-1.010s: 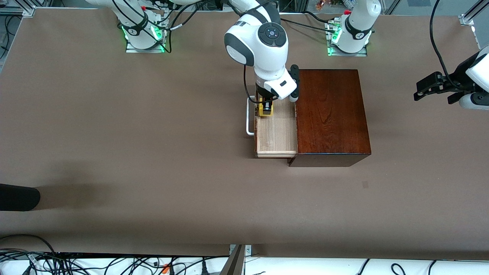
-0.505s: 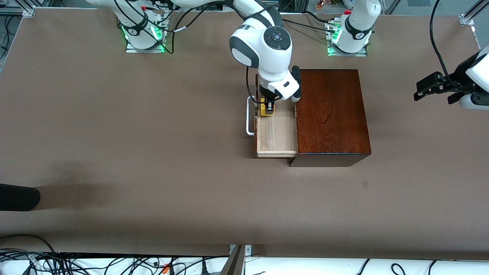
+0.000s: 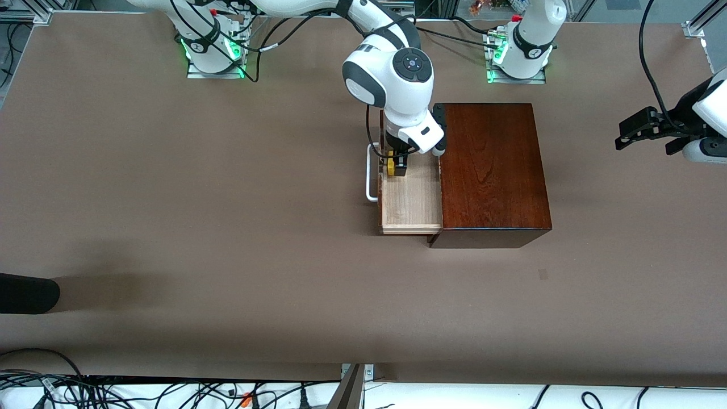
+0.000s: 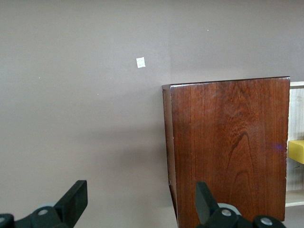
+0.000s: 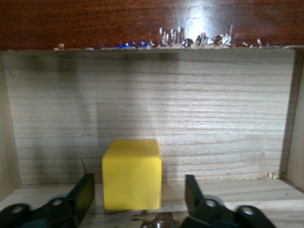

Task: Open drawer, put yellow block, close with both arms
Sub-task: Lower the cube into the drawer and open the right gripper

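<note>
A brown tabletop is carrying a dark mahogany box with its drawer pulled out toward the right arm's end. The right tool is reaching down into the drawer, fingers spread and released. The yellow block is sitting on the pale tray floor between them. The left tool is waiting, fingers parted, over bare tabletop at the left arm's end. Cables are trailing along the front edge.
</note>
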You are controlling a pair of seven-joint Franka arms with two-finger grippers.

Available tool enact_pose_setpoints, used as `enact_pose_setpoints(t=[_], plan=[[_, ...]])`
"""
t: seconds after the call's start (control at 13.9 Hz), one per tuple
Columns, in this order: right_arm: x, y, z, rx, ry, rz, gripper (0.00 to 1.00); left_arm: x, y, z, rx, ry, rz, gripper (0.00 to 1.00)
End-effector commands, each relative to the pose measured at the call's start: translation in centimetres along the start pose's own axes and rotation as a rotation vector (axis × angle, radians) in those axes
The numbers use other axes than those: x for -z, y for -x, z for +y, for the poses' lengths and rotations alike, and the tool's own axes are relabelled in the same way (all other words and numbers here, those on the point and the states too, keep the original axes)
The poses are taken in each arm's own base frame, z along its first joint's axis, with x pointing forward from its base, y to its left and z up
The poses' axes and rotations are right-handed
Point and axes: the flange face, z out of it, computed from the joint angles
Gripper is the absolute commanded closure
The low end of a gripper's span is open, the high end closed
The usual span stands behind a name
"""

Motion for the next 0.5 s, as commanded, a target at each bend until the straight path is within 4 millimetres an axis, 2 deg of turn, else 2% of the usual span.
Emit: enact_pose_setpoints(t=[0.0, 0.14, 0.22, 0.36, 0.43], plan=[[1.4, 0.1, 0.8, 0.002, 0.025, 0.007, 0.0, 0.4, 0.0, -0.2, -0.017, -0.006, 0.009, 0.0], [3.2, 0.7, 1.3, -0.011, 0.029, 0.009, 0.0, 0.5, 0.0, -0.2, -0.019, -0.004, 0.013, 0.0], [4.9, 1.7, 2.3, -0.032, 0.03, 0.014, 0.0, 0.6, 0.0, 0.2, -0.025, -0.003, 0.014, 0.0], [9.7, 4.5, 4.3, -0.076, 0.041, 0.022, 0.0, 0.6, 0.0, 1.0, -0.039, -0.005, 0.015, 0.0], [12.7, 7.4, 6.6, -0.125, 0.051, 0.03, 0.0, 0.6, 0.0, 1.3, -0.05, -0.003, 0.015, 0.0]])
